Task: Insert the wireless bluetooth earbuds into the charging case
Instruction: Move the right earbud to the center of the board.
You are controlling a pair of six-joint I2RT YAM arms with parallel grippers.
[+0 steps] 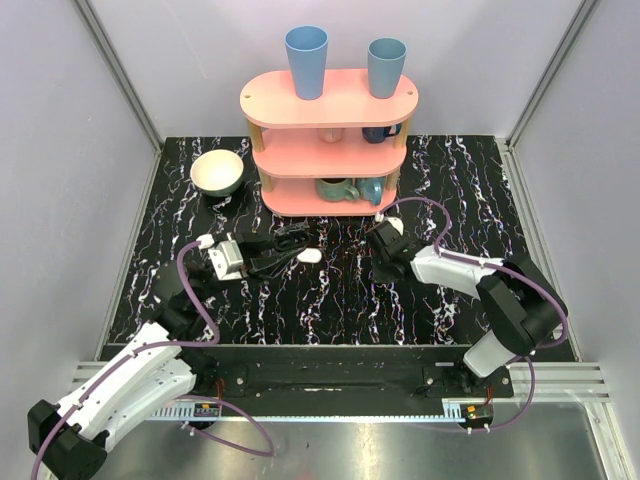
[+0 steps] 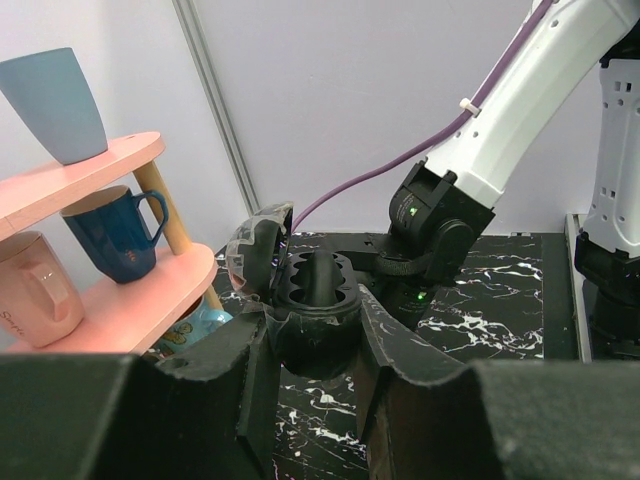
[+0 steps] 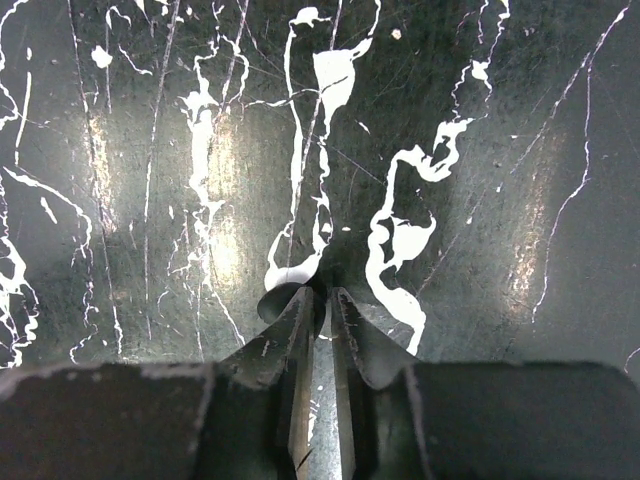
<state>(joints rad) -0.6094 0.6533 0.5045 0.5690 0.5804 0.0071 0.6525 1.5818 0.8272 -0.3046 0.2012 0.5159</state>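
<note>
while left end effector (image 2: 313, 322) clasps charging case (image 2: 318, 288), pink shelf (image 2: 110, 305) beside

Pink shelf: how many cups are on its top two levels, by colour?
Light blue cups: 2
Pink mug: 1
Dark blue mug: 1
Total: 4

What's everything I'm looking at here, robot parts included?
shelf: one, pink, three tiers, back centre.
cups: two, light blue, on its top.
mugs: several; pink, navy, teal; lower tiers.
bowl: one, cream, left of the shelf.
charging case: one, dark, lid open, between the left gripper's fingers.
white oblong: one, beside those fingertips, unidentified.
earbuds: none clearly visible.
table: one, black with white veins.
arms: two, white and black, purple cables.
left gripper: black, closed on the case.
right gripper: black, nearly shut, tips at the tabletop.
</note>
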